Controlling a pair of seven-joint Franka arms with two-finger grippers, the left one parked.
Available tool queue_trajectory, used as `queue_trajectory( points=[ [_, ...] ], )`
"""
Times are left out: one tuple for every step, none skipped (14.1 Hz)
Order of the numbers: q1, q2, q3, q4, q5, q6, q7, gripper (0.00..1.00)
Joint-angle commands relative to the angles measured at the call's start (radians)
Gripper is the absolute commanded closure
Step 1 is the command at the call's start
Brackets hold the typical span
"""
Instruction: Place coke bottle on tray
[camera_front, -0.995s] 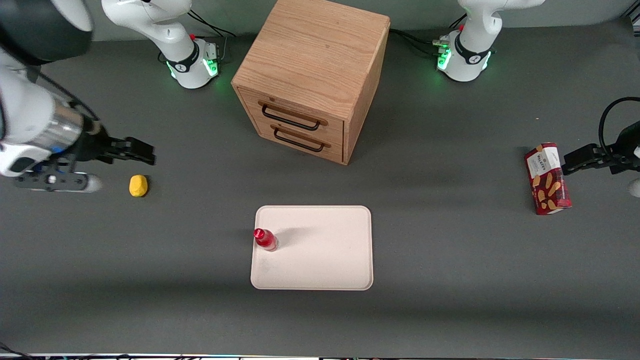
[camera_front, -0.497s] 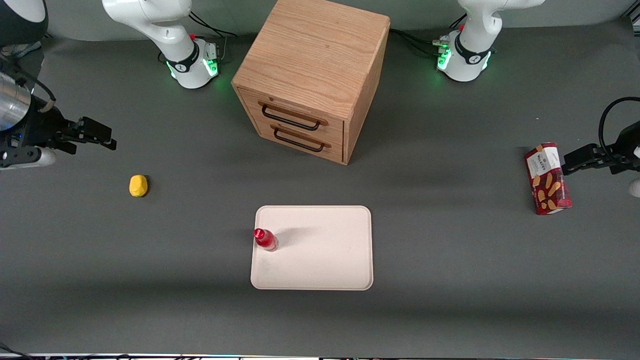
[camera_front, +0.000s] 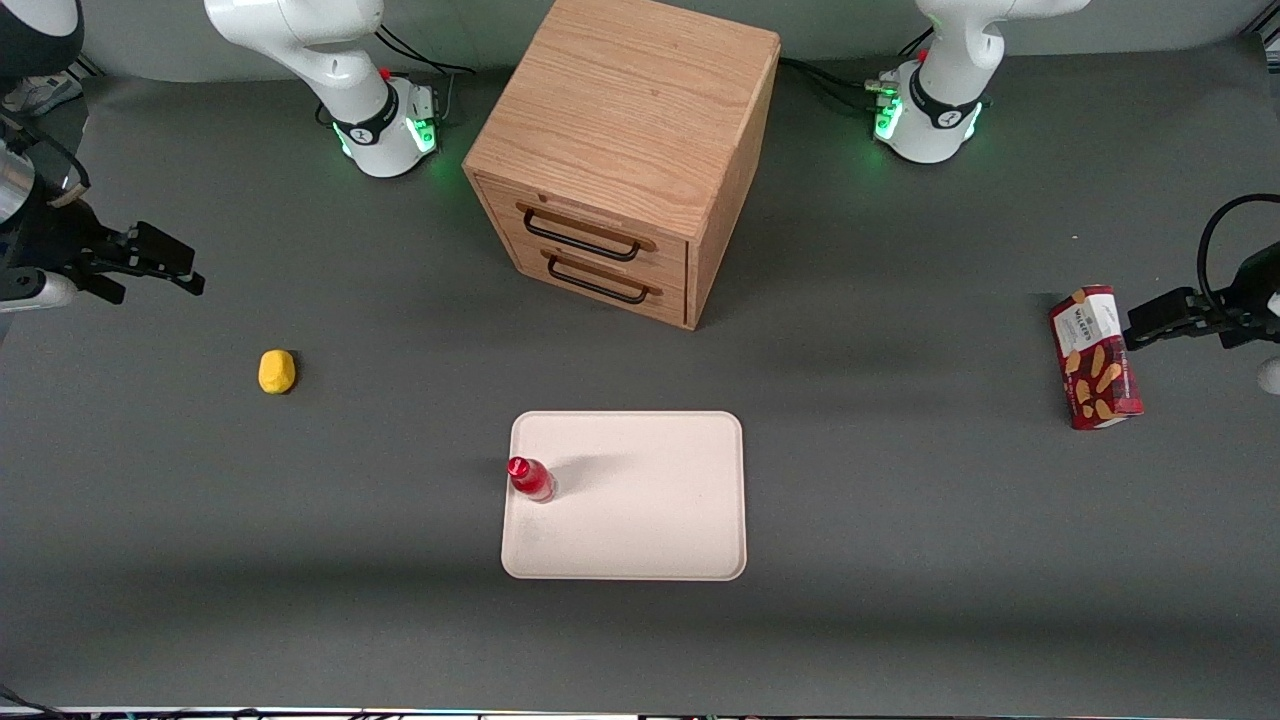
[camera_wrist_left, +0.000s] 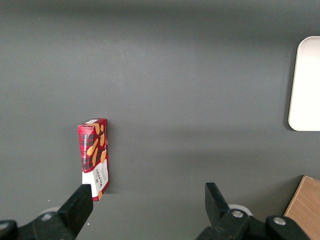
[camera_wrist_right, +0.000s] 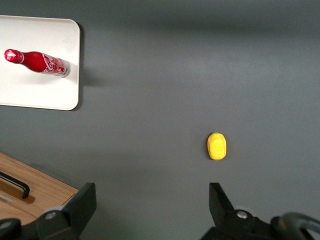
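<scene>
The small red coke bottle (camera_front: 530, 479) stands upright on the cream tray (camera_front: 650, 520), close to the tray's edge toward the working arm's end. It also shows in the right wrist view (camera_wrist_right: 39, 62), standing on the tray (camera_wrist_right: 30, 92). My right gripper (camera_front: 170, 263) is open and empty, raised above the table at the working arm's end, far from the tray and farther from the front camera than the yellow lump. In the right wrist view the gripper (camera_wrist_right: 150, 200) has its fingers wide apart with only bare table between them.
A small yellow lump (camera_front: 277, 371) lies on the table between the gripper and the tray, also in the right wrist view (camera_wrist_right: 217, 146). A wooden two-drawer cabinet (camera_front: 625, 150) stands farther from the camera than the tray. A red snack box (camera_front: 1094, 357) lies toward the parked arm's end.
My right gripper has drawn away from the tray toward the working arm's end of the table and away from the front camera. The bottle stays standing on the tray.
</scene>
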Motion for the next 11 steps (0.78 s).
queue_trajectory(
  points=[
    [-0.031, 0.041, 0.006, 0.035, -0.012, 0.019, -0.029, 0.0],
    [-0.03, 0.058, 0.006, 0.06, -0.012, 0.019, -0.025, 0.0],
    [-0.03, 0.065, 0.006, 0.072, -0.014, 0.019, -0.02, 0.0],
    [-0.028, 0.065, 0.006, 0.072, -0.02, 0.019, -0.02, 0.0],
    [-0.028, 0.065, 0.006, 0.074, -0.035, 0.021, -0.02, 0.0],
    [-0.025, 0.065, 0.007, 0.072, -0.046, 0.021, -0.018, 0.0],
    [-0.025, 0.064, 0.007, 0.072, -0.048, 0.019, -0.017, 0.0],
    [-0.025, 0.064, 0.007, 0.071, -0.048, 0.013, -0.008, 0.0],
    [-0.025, 0.062, 0.007, 0.069, -0.045, 0.007, 0.009, 0.0],
    [-0.025, 0.061, 0.007, 0.07, -0.042, 0.007, 0.012, 0.0],
    [-0.025, 0.061, 0.009, 0.071, -0.04, 0.004, 0.012, 0.0]
  ],
)
